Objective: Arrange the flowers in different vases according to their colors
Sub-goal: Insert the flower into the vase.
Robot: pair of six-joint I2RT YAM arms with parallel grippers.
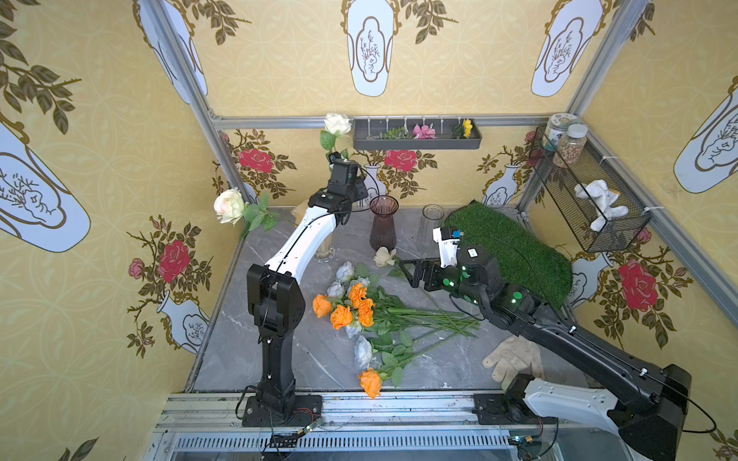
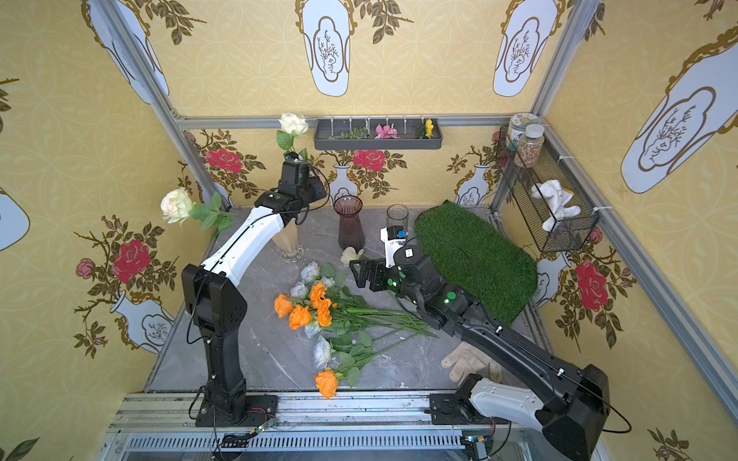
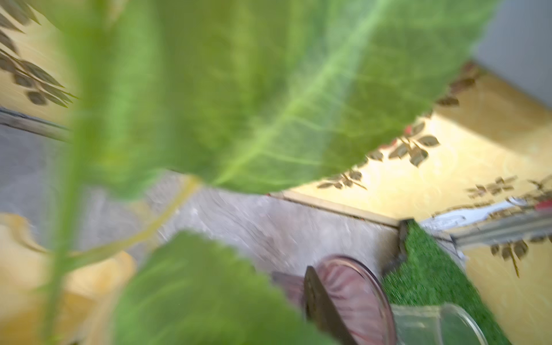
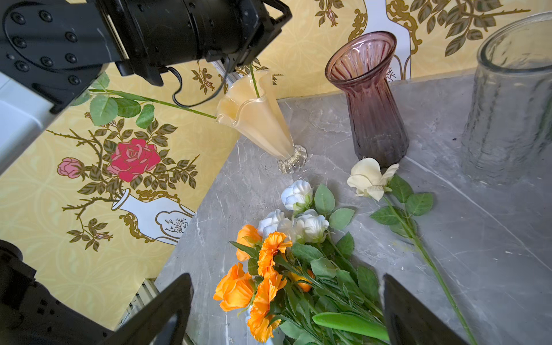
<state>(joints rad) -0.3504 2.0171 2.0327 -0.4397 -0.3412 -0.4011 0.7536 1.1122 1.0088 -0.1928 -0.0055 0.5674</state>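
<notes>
My left gripper (image 1: 334, 159) is raised over the cream-yellow ruffled vase (image 4: 260, 119), shut on the stem of a cream-white rose (image 1: 337, 123) whose lower end reaches into that vase. Leaves fill the left wrist view and only one finger (image 3: 321, 304) shows. A second cream-white rose (image 1: 229, 205) leans out of the same vase. The purple vase (image 1: 383, 223) and the clear glass vase (image 1: 432, 217) stand empty. Orange flowers (image 1: 347, 307), white roses (image 1: 344, 273) and one cream-white rose (image 1: 384, 256) lie on the table. My right gripper (image 4: 286, 310) hovers open above the pile.
A green grass mat (image 1: 515, 247) leans at the back right, behind my right arm. A work glove (image 1: 513, 355) lies at the front right. A grey wall tray (image 1: 417, 143) holds small sprigs. A wire basket (image 1: 587, 223) with jars hangs on the right wall.
</notes>
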